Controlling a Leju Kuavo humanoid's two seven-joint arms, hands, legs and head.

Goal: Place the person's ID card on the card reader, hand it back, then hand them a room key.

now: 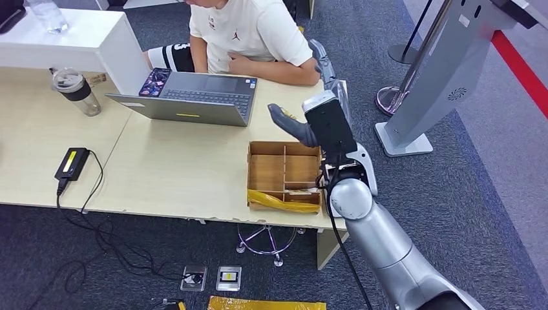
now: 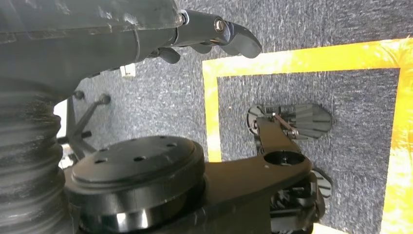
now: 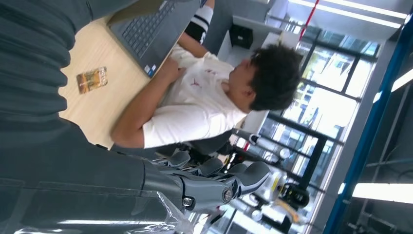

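Card (image 3: 91, 79) lies on desk (image 1: 181, 168) by laptop (image 1: 194, 97); right hand (image 1: 294, 126) empty, fingers loosely apart: approach flat, pinch edge. Left hand (image 2: 214, 36) hangs, holding nothing.

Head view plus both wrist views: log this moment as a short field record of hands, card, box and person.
right hand: raised over the table beyond the box, holding nothing, fingers apart
left hand: hanging over the carpet, holding nothing
card: flat on the table beside the laptop
box: cardboard, divided, at the table's near edge
power adapter: black, cabled, on the table
person: seated behind the laptop, forearm on the table
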